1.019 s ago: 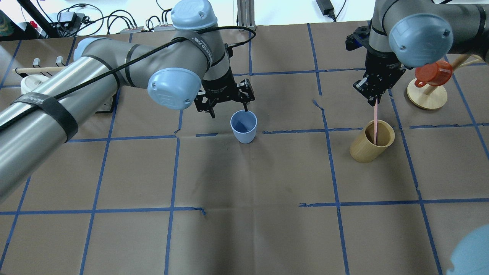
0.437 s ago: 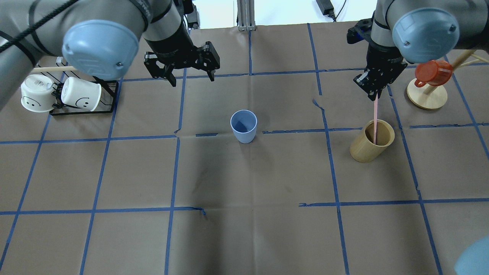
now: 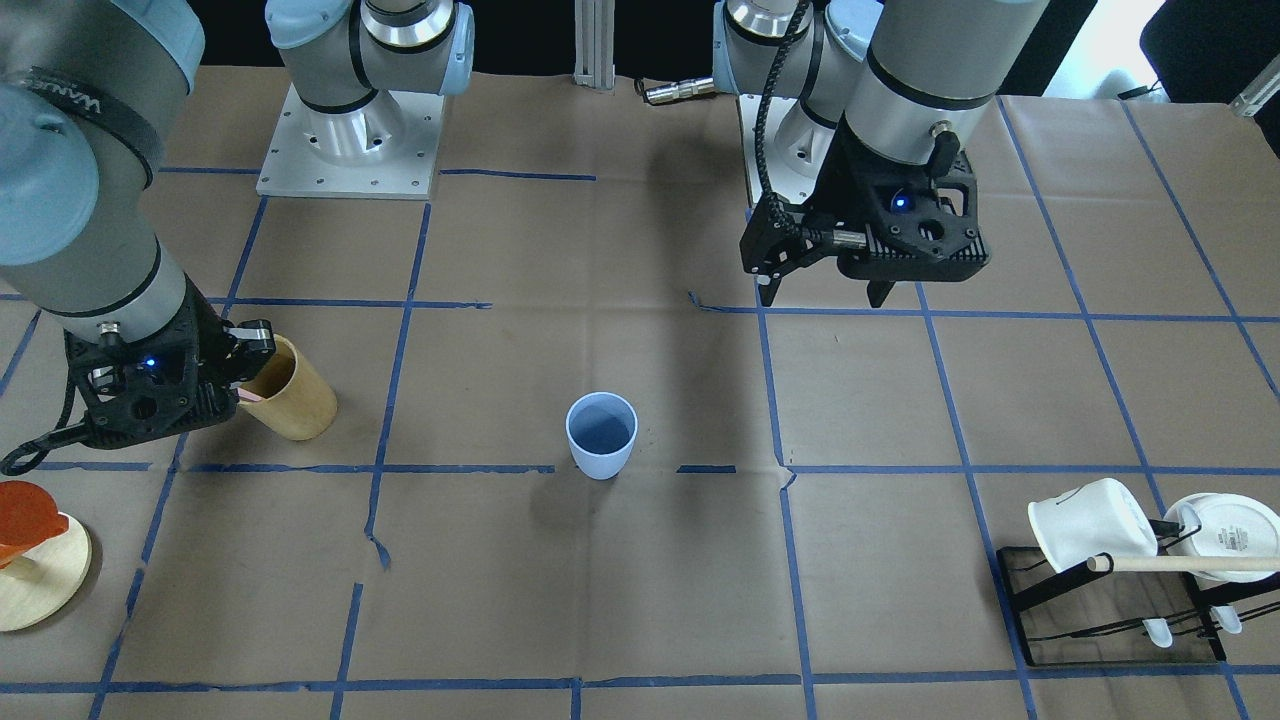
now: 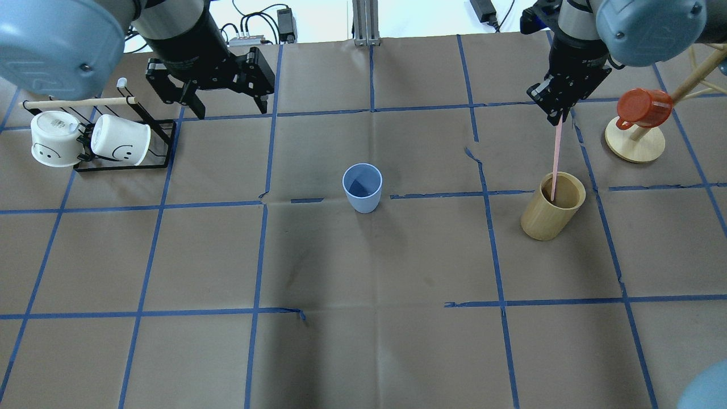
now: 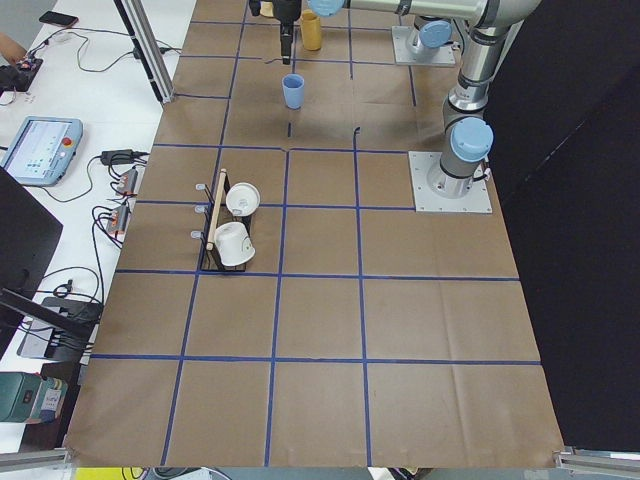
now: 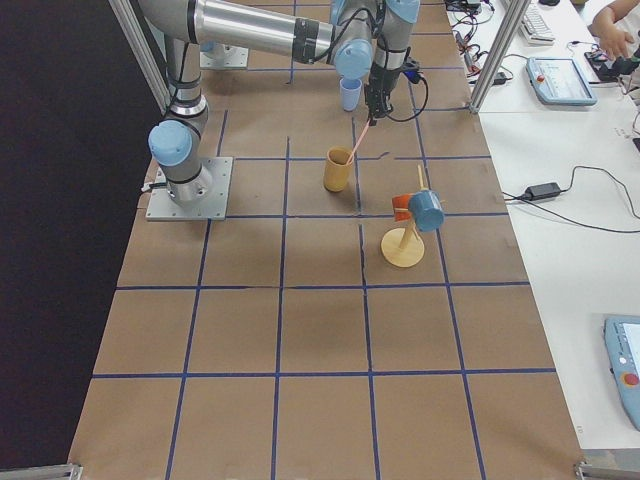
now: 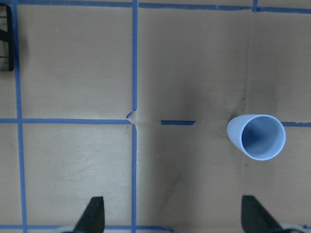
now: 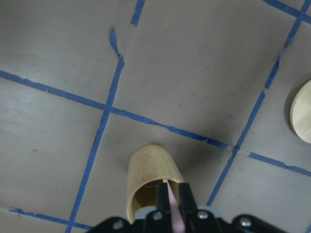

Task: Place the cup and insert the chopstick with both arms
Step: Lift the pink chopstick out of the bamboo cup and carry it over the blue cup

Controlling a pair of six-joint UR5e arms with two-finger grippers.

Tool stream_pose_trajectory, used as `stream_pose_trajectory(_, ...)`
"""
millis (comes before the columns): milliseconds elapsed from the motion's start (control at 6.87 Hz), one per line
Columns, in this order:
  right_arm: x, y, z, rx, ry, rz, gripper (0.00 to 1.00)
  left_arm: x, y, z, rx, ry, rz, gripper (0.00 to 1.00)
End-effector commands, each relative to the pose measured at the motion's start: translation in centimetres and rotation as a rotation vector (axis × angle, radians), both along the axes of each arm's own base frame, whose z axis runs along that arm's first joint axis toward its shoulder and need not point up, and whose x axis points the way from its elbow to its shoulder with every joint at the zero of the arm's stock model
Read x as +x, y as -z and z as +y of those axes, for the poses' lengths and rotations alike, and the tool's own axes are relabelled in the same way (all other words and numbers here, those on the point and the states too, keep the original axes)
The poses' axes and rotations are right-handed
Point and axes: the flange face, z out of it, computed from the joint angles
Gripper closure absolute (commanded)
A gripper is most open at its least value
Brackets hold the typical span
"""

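The light-blue cup (image 4: 362,187) stands upright and alone near the table's middle, also in the front view (image 3: 601,435) and the left wrist view (image 7: 256,137). My left gripper (image 4: 225,109) is open and empty, high and back-left of the cup, with its jaws wide apart in the wrist view (image 7: 175,216). My right gripper (image 4: 556,118) is shut on a thin pale-pink chopstick (image 4: 556,159). The chopstick's lower end sits inside the mouth of the tan wooden holder (image 4: 548,218). The right wrist view shows the chopstick (image 8: 171,199) between the fingers above the holder (image 8: 148,174).
A black rack (image 4: 159,128) with two white mugs (image 4: 120,139) and a wooden dowel (image 4: 79,103) stands at the front left. A red mug (image 4: 644,108) hangs on a wooden stand (image 4: 633,145) at the front right, close to my right arm.
My left gripper has pulled away from the cup, back and to the left, still open. My right gripper has risen with the chopstick, drawing it up in the wooden holder.
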Motion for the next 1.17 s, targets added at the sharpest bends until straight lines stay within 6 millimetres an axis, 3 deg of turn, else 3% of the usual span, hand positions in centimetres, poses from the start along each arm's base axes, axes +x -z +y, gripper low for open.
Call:
stream_pose_trajectory(0,0.2,-5.9,0.2,-0.056,0.012,-0.012,0.99,3.7,-1.3,3.2,0.021,0.058,-0.019,0.00)
stream_pose_trajectory(291,2.0,-11.2,0.4,-0.115,-0.013,-0.015,0.99,4.6,-0.8,3.1,0.016,0.059,-0.008,0.00)
stream_pose_trajectory(583,6.6,-15.5,1.4,-0.145,0.067,-0.087,0.99,4.5,-1.0,3.2,0.013,0.060,-0.015,0.00)
stream_pose_trajectory(728,9.7,-16.1,2.1,-0.156,0.081,-0.123,0.99,4.6,-1.0,3.2,0.013,0.062,-0.018,0.00)
stream_pose_trajectory(1019,15.4,-15.3,3.3,-0.132,0.167,-0.203,0.99,4.6,-1.0,3.3,0.012,0.060,-0.018,0.00)
